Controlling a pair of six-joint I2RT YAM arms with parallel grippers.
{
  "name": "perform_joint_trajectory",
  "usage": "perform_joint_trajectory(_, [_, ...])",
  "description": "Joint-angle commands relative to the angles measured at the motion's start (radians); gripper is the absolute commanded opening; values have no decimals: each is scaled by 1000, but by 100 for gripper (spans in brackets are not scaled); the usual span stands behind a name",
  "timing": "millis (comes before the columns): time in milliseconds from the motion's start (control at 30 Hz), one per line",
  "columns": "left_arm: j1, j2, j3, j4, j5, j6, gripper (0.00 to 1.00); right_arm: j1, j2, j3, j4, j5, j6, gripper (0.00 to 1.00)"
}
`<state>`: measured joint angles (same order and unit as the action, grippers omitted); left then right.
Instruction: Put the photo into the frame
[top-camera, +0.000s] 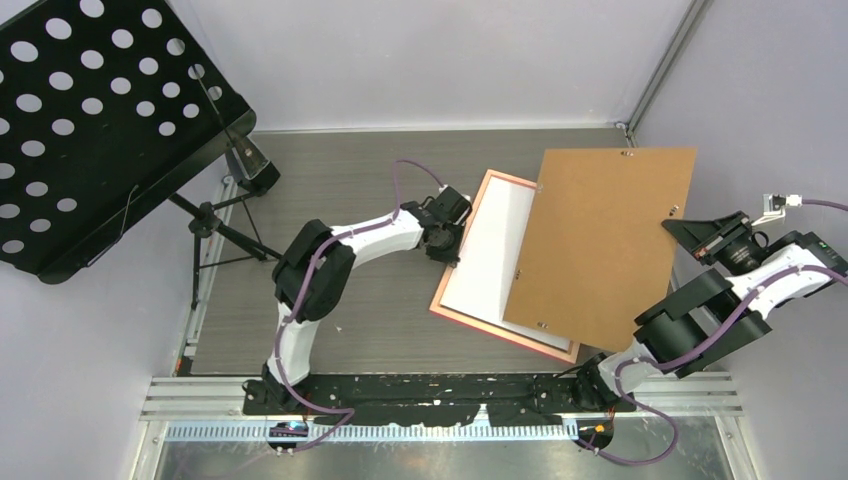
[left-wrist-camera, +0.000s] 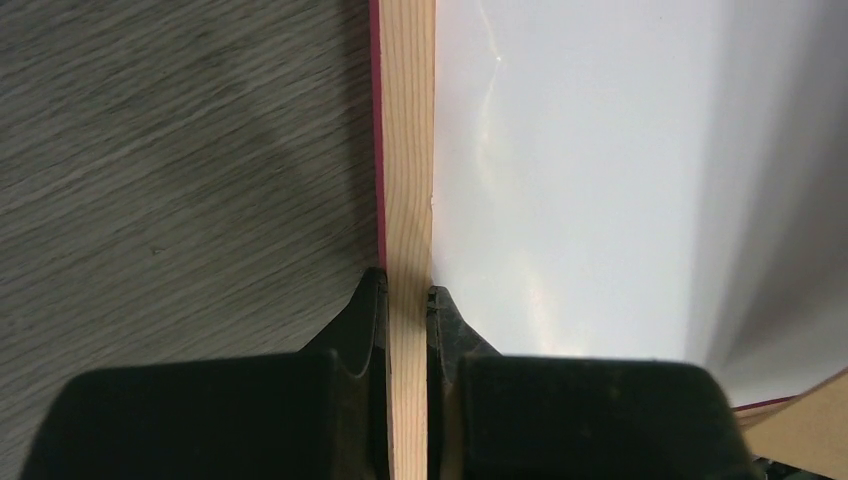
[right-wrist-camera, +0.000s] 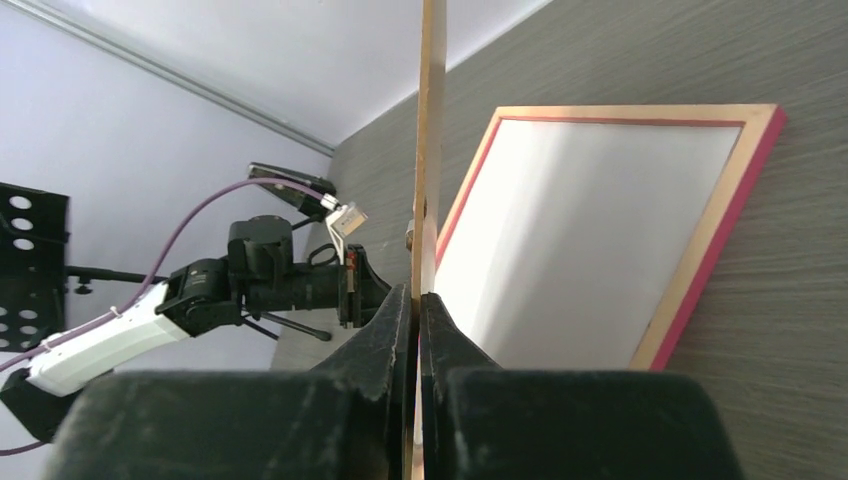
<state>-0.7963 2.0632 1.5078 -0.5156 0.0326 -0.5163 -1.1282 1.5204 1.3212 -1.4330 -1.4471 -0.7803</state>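
Left wrist view showed the left gripper (left-wrist-camera: 407, 295) clamped on one rail of the frame (left-wrist-camera: 408, 150), the photo (left-wrist-camera: 580, 180) lying white-back-up inside. The right gripper (right-wrist-camera: 418, 300) pinched the backing board (top-camera: 600, 240); lowering it squarely, with the frame steadied, seemed best.
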Motion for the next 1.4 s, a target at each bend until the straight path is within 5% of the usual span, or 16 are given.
perform_joint_trajectory(0, [35,-46,-66,8,-62,-12,0,35,62,-64,-130,30,-30,5])
perform_joint_trajectory(400, [99,-146,-162,61,-61,-53,0,48,171,-53,-104,70,-141,5])
perform_joint_trajectory(533, [100,-161,-163,61,-59,-50,0,78,118,-108,204,130,172,5])
perform_joint_trajectory(667, [100,-167,-168,65,-61,-50,0,159,-28,-252,788,221,698,5])
perform_joint_trajectory(1367, [176,-264,-348,176,17,-186,0,419,-18,-458,1566,326,1417,5])
